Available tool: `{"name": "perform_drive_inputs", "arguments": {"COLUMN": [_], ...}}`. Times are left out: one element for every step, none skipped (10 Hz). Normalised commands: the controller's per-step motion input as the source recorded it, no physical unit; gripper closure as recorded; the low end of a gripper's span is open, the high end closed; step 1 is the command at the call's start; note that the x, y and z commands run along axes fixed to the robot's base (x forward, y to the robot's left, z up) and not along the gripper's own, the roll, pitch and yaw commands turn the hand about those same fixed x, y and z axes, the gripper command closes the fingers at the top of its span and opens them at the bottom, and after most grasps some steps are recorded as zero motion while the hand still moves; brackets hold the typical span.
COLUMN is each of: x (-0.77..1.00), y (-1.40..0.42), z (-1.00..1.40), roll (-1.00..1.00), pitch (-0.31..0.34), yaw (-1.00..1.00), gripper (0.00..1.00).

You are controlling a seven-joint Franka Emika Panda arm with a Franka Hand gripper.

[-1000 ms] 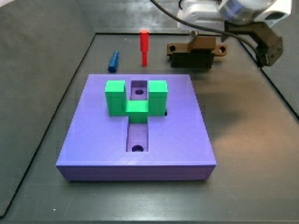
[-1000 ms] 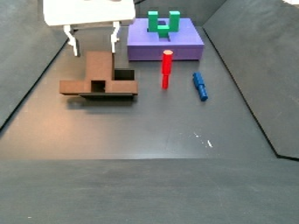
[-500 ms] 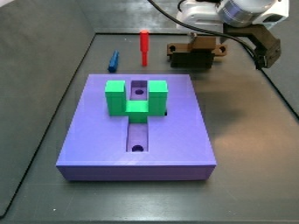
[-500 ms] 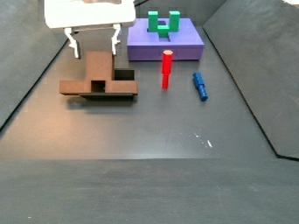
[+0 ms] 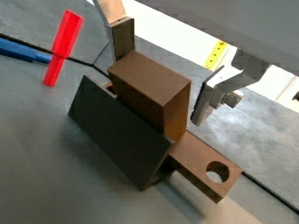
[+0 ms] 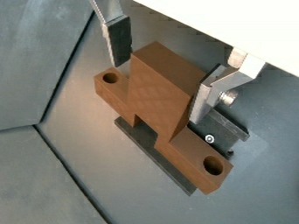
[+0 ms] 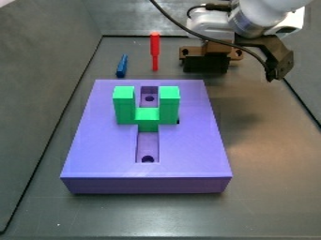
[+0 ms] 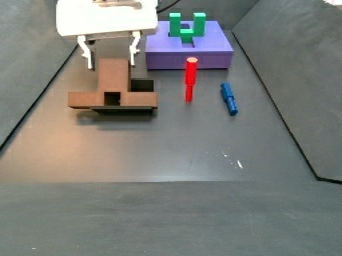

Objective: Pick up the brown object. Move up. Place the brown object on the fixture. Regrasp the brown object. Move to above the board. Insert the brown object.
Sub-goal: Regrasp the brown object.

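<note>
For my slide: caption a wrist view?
Open gripper straddling the brown object resting on the fixture.

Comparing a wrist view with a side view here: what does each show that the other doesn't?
Only the wrist view shows the open hand up close, its fingers either side of the brown object without touching it. Only the side view shows the board and green block. Both show the brown object resting on the fixture.
</note>
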Motion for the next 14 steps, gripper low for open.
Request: {"name": "perform_drive_inputs", "arguments": {"x": [0.01, 0.00, 0.00, 0.00, 0.01, -0.01, 0.00, 0.00, 0.00, 0.00, 0.00, 0.00, 0.00, 0.00], "y": [0.04, 0.05, 0.06, 0.05, 0.03, 0.00, 0.00, 0.00, 0.00, 0.00, 0.00, 0.00, 0.00, 0.00], "z": [-0.17, -0.17, -0.18, -0.12, 0.00, 0.00, 0.00, 0.00, 0.00, 0.00, 0.00, 0.00, 0.00, 0.00], "roll": [0.00, 0.02, 0.05, 0.06, 0.00, 0.00, 0.00, 0.00, 0.00, 0.00, 0.00, 0.00, 0.00, 0.00], "pitch": [0.000, 0.000, 0.000, 0.000, 0.000, -0.009, 0.000, 0.000, 0.000, 0.000, 0.000, 0.000, 0.000, 0.000], "yaw": [0.00, 0.00, 0.00, 0.00, 0.00, 0.00, 0.00, 0.00, 0.00, 0.00, 0.00, 0.00, 0.00, 0.00], "gripper": [0.00, 0.00, 0.00, 0.00, 0.00, 0.00, 0.00, 1.00, 1.00, 1.00, 1.00, 1.00, 1.00, 1.00]}}
